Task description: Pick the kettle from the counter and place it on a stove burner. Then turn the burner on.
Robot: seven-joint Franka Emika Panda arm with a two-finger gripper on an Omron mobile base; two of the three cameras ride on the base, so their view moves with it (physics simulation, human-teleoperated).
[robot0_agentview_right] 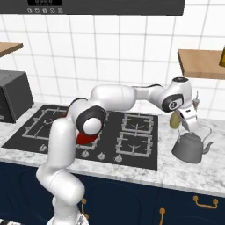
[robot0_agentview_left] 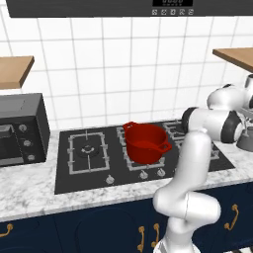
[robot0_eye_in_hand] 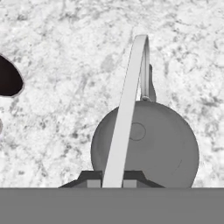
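Kettle (robot0_agentview_right: 190, 148), one only, sits on the marbled counter (robot0_agentview_right: 189, 173) at the right of the right base view, just right of the black cooktop (robot0_agentview_right: 145, 158), spout toward the frame's right edge and thin handle upright. One red two-handled pot (robot0_agentview_left: 145, 142) stands on the cooktop's middle grate, at the centre of the left base view; in the right base view it is mostly hidden behind the arm's elbow. The large stove burner (robot0_agentview_left: 88, 150), a single ring cap in a wide square grate, lies at the left of the cooktop in the left base view and carries nothing. Two smaller paired burners (robot0_agentview_right: 136, 132) show at the cooktop's right in the right base view. One dark microwave (robot0_agentview_left: 20, 128) stands at the left edge of the left base view, and two wooden shelves (robot0_agentview_left: 14, 70) hang on the tiled wall, one at each side. The single white arm rises from the lower left of the right base view, bends at the elbow over the cooktop and stretches right, its wrist turned down over the kettle. In the hand view the gripper (robot0_eye_in_hand: 113, 180) is straight above the kettle body, one dark fingertip on each side of the top of the handle; whether the pads touch the handle cannot be told.
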